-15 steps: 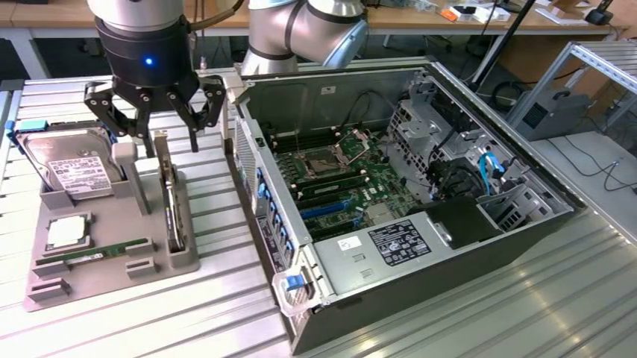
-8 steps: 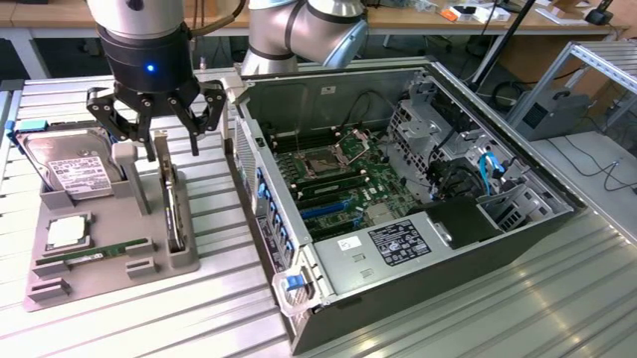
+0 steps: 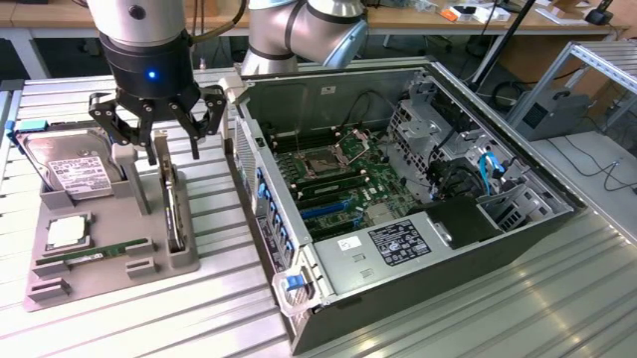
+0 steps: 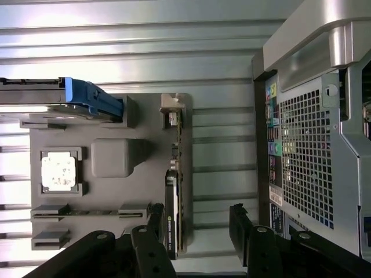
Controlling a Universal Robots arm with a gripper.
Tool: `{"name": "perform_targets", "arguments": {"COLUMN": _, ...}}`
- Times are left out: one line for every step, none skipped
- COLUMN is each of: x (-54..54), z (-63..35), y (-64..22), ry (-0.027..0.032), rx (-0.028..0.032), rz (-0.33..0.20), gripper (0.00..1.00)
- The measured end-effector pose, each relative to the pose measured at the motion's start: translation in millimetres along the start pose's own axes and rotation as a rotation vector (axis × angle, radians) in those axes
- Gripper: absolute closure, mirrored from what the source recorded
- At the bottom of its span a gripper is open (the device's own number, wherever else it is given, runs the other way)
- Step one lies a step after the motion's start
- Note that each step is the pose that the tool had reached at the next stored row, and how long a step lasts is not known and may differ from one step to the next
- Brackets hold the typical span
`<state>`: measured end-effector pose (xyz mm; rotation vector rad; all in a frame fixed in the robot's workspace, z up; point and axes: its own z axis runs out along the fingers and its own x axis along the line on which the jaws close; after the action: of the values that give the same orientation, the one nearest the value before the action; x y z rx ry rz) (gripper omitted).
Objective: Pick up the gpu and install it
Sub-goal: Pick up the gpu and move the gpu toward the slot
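The gripper (image 3: 174,153) hangs, jaws open, above the gpu (image 3: 175,212), which stands on edge in the gray holder (image 3: 100,280). A good grasp means centring first, one jaw down each face.

Thin dark gpu (image 3: 175,209) (image 4: 172,202) — upright on edge, slotted in gray holder (image 3: 119,224)

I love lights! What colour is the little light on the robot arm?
Blue; the light shows best in the exterior view.
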<state>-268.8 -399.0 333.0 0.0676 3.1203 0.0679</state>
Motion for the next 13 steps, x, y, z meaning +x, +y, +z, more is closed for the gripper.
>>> {"name": "perform_targets", "arguments": {"x": 0.0, "z": 0.6, "y": 0.0, "ry": 0.0000, "rx": 0.0000, "rz": 0.000, "gripper": 0.43}}
{"name": "perform_targets", "arguments": {"x": 0.0, "z": 1.3, "y": -0.1, "ry": 0.0000, "rx": 0.0000, "rz": 0.000, "gripper": 0.43}}
{"name": "perform_targets", "arguments": {"x": 0.0, "z": 2.1, "y": -0.1, "ry": 0.0000, "rx": 0.0000, "rz": 0.000, "gripper": 0.43}}
{"name": "perform_targets", "arguments": {"x": 0.0, "z": 3.2, "y": -0.2, "ry": 0.0001, "rx": 0.0000, "rz": 0.000, "gripper": 0.43}}
{"name": "perform_targets", "arguments": {"x": 0.0, "z": 4.3, "y": -0.2, "ry": 0.0000, "rx": 0.0000, "rz": 0.000, "gripper": 0.43}}
{"name": "perform_targets", "arguments": {"x": 0.1, "z": 5.2, "y": -0.3, "ry": 0.0000, "rx": 0.0000, "rz": 0.000, "gripper": 0.43}}
{"name": "perform_targets", "arguments": {"x": 0.1, "z": 6.0, "y": -0.3, "ry": 0.0000, "rx": 0.0000, "rz": 0.000, "gripper": 0.43}}
{"name": "perform_targets", "arguments": {"x": 0.1, "z": 6.8, "y": -0.3, "ry": 0.0000, "rx": 0.0000, "rz": 0.000, "gripper": 0.43}}
{"name": "perform_targets", "arguments": {"x": 0.1, "z": 7.5, "y": -0.4, "ry": 0.0000, "rx": 0.0000, "rz": 0.000, "gripper": 0.43}}
{"name": "perform_targets", "arguments": {"x": 0.1, "z": 8.2, "y": -0.4, "ry": 0.0000, "rx": 0.0000, "rz": 0.000, "gripper": 0.43}}
{"name": "perform_targets", "arguments": {"x": 0.2, "z": 9.0, "y": -0.4, "ry": 0.0000, "rx": 0.0000, "rz": 0.000, "gripper": 0.43}}
{"name": "perform_targets", "arguments": {"x": 0.2, "z": 10.0, "y": -0.5, "ry": 0.0000, "rx": 0.0000, "rz": 0.000, "gripper": 0.43}}
{"name": "perform_targets", "arguments": {"x": 0.2, "z": 10.8, "y": -0.5, "ry": 0.0000, "rx": -0.0001, "rz": 0.000, "gripper": 0.43}}
